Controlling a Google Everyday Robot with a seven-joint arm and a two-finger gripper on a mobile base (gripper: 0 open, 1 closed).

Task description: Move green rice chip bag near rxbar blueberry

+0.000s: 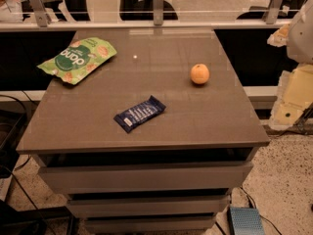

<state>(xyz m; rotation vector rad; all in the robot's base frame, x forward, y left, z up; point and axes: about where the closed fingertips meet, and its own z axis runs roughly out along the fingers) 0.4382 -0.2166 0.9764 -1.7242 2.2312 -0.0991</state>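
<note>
The green rice chip bag (78, 60) is lying well apart from the rxbar blueberry (140, 113), behind and left of it; the gripper (292, 99) is hanging off to the bar's right, and its state cannot be told.

Light-green bag (78, 60), dark blue bar (140, 113), orange fruit (199, 74), cream pincer (292, 101) at right edge
</note>
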